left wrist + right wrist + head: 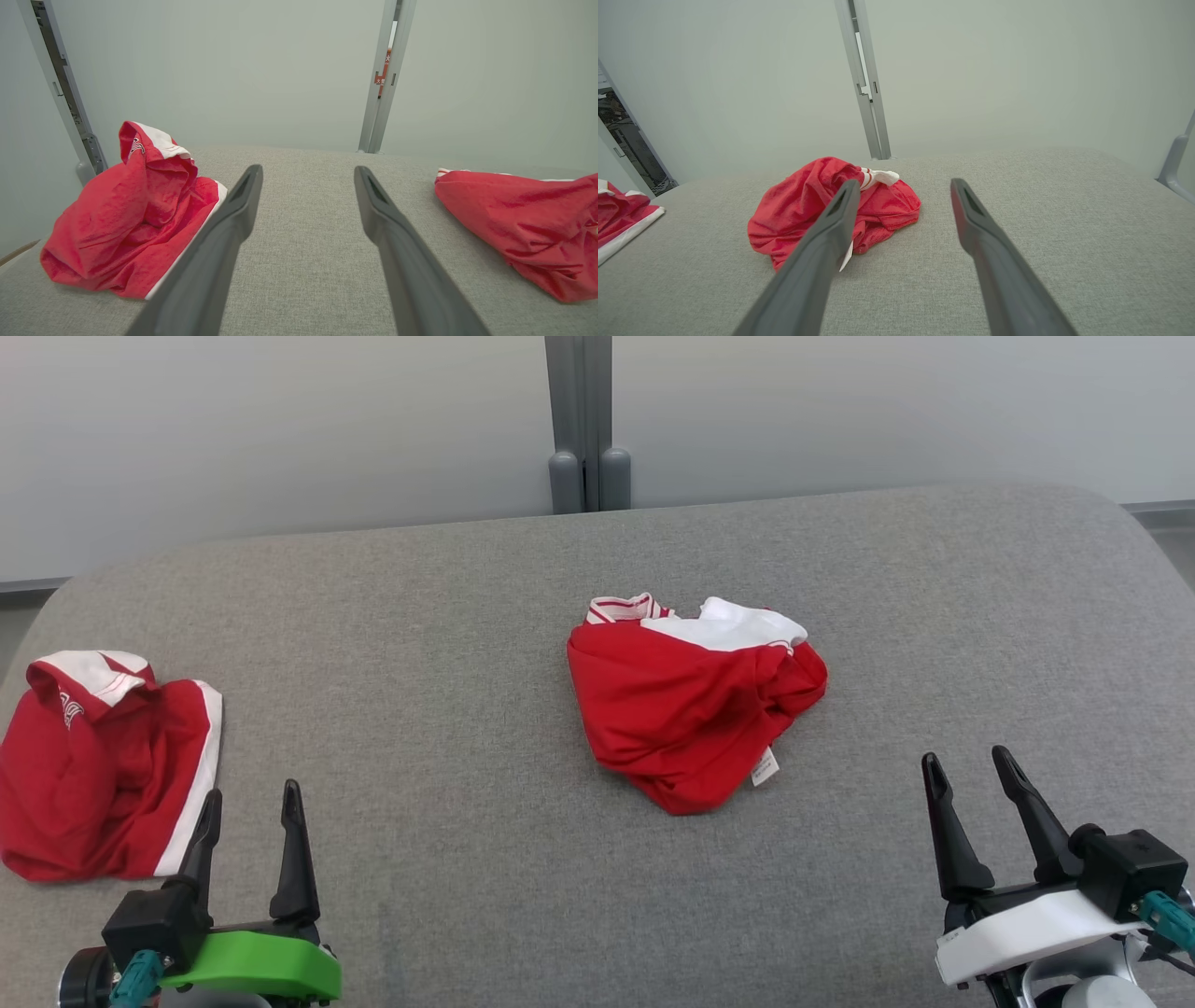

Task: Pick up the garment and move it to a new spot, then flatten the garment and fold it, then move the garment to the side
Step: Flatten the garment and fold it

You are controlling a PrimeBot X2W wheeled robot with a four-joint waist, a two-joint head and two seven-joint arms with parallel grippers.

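While left fingers [295, 859] and right fingers [952, 840] gape empty, second garment [93, 775] (crumpled) sits left.

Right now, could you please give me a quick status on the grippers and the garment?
Left gripper open, empty. Right gripper open, empty. Red-and-white garment crumpled at centre, untouched. Second red garment far left, clear.

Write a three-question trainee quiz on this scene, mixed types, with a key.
1. True or false: the left gripper and the right gripper both stand open and empty.
2. How many red garments lie on the grey surface?
3. The middle garment is: A folded flat; B crumpled; C hanging from a finger.
Key: 1 true; 2 two, counting the left garment; 3 B.
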